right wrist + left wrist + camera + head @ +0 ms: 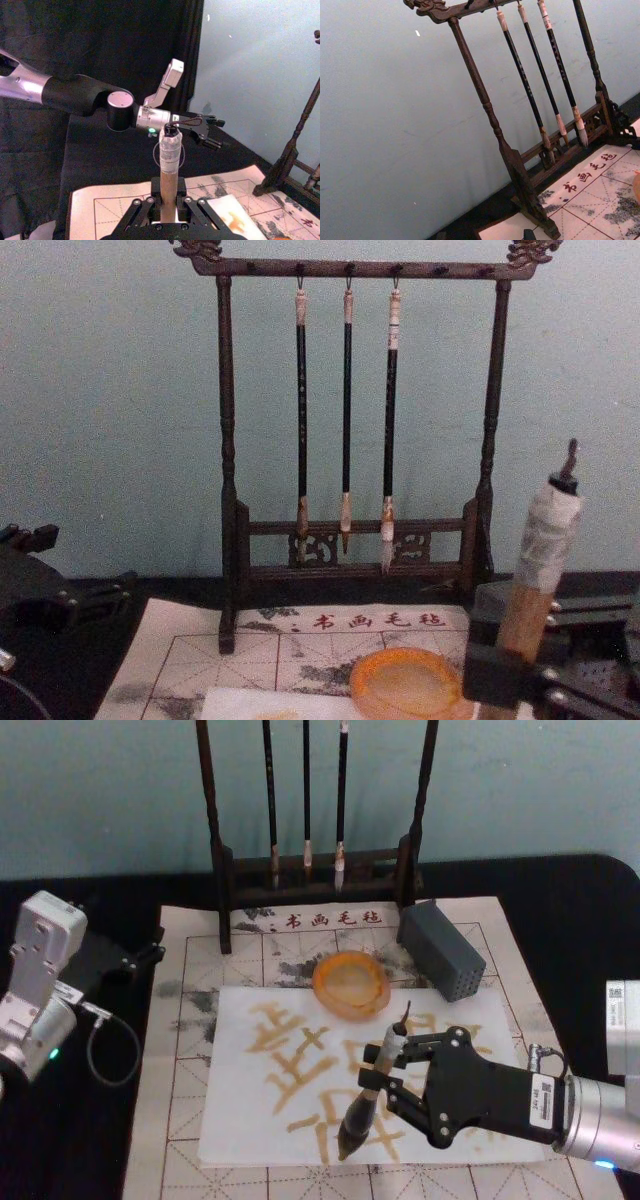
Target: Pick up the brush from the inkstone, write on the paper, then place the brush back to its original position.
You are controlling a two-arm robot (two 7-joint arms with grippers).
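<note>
Your right claw is clamped on the brush, its black fingers pinching the tan wooden handle just below the whitish wrapping. The arm reaches in low from the bench's right edge, close to the near right corner. It has a silver wrist and a matte black claw body, held level over the paper.

You hold the brush nearly upright with a slight lean, so the looped top tips toward the far edge. The black lower section and dark bushy tip point down at the paper's near margin. You cannot tell from here whether the hairs touch.

The paper is a smooth white sheet carrying broad golden-tan strokes. It lies on a cream gridded felt mat spread mid-bench. The inkstone, a round, shallow, glossy orange dish with a paler centre, sits at the paper's far edge, apart from the brush.

Beyond it are a grey perforated block and a dark carved wooden rack hung with three thin brushes.

Your left claw is parked at the bench's left edge.
</note>
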